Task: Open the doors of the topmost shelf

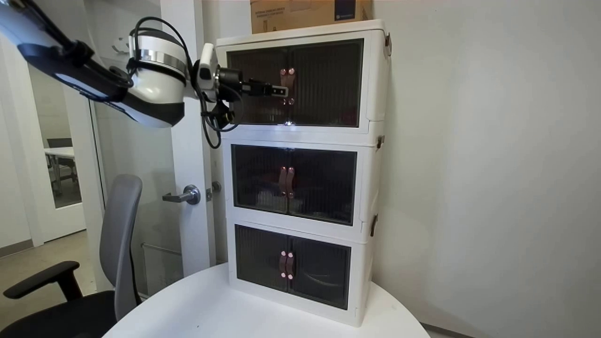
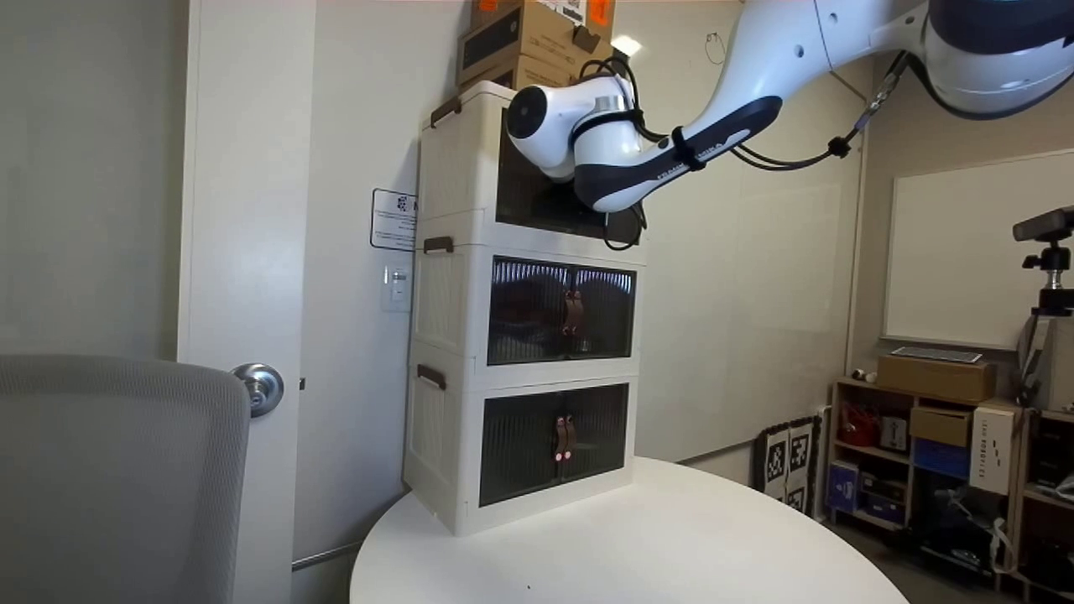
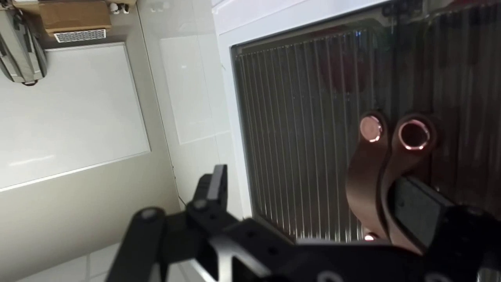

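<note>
The doors (image 1: 328,84) are closed, gripper (image 3: 318,197) beside their handles (image 3: 364,184), arm (image 2: 713,151) lettered “FRANKA EMIKA”.

In an exterior view, the white arm (image 1: 152,88), upper left, has black straps (image 1: 80,52), looping cables (image 1: 149,19), a silver band (image 1: 164,58) and black gripper (image 1: 283,91).
</note>
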`<state>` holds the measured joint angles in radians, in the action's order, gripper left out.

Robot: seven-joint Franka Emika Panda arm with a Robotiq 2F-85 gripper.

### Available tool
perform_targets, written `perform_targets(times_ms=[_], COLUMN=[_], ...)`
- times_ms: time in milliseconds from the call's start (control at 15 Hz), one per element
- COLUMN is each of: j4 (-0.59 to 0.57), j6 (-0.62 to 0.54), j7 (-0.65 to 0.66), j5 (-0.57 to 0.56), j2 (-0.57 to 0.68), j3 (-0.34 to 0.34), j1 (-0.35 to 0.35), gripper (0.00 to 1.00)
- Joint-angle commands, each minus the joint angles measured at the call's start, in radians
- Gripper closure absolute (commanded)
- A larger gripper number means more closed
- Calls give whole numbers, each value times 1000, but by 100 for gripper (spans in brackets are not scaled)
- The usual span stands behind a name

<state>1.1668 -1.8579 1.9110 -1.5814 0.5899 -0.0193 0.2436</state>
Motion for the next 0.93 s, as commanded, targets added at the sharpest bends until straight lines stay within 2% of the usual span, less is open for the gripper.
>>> perform_targets(times_ms=[0, 600, 867], j4=[79, 276, 387], j6=[84, 269, 243], j7=[-10, 15, 16], j5=[-4, -11, 16], j2=[-35, -165, -245], j3=[10, -39, -96], j1=[9, 57, 44], gripper=[0, 0, 0])
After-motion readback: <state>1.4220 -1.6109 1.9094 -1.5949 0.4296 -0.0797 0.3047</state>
